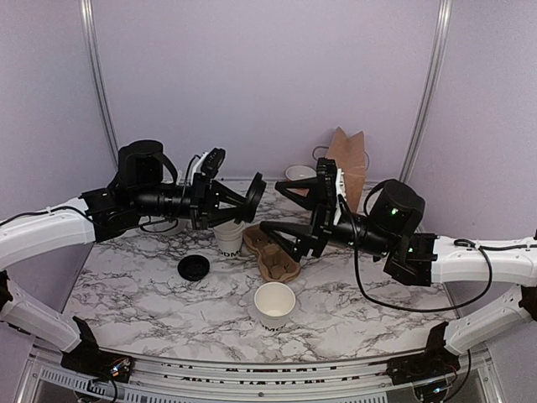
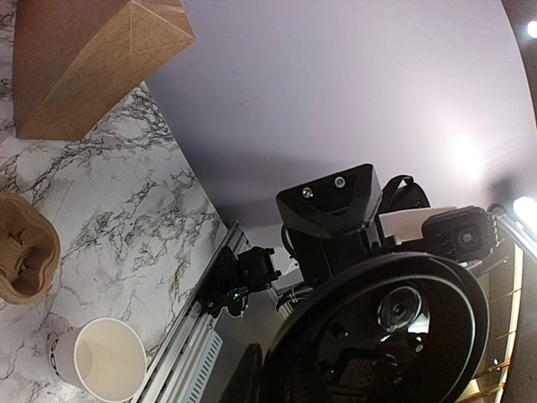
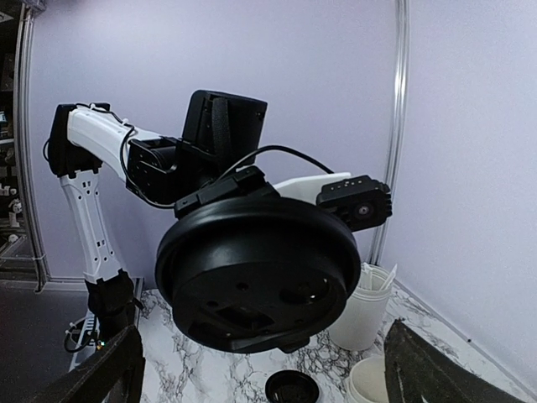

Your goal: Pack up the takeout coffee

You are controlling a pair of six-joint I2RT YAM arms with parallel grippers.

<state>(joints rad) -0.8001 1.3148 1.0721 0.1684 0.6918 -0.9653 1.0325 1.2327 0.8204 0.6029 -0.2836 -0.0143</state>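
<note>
No cup with a lid on shows, so the takeout coffee as a lidded cup is not in view. My left gripper (image 1: 250, 198) is shut on a black plastic lid (image 1: 252, 196), held on edge above a lidless white cup with dark lettering (image 1: 228, 238). The lid shows large in the left wrist view (image 2: 377, 336) and the right wrist view (image 3: 252, 277). My right gripper (image 1: 275, 206) is open and empty, facing the lid from the right, its fingers (image 3: 101, 374) wide apart. A second lidless white cup (image 1: 274, 304) stands near the front.
A second black lid (image 1: 194, 268) lies on the marble table (image 1: 134, 294) at the left. A brown cardboard cup carrier (image 1: 273, 256) sits mid-table. A brown paper bag (image 1: 348, 164) and a white utensil holder (image 1: 299, 175) stand at the back.
</note>
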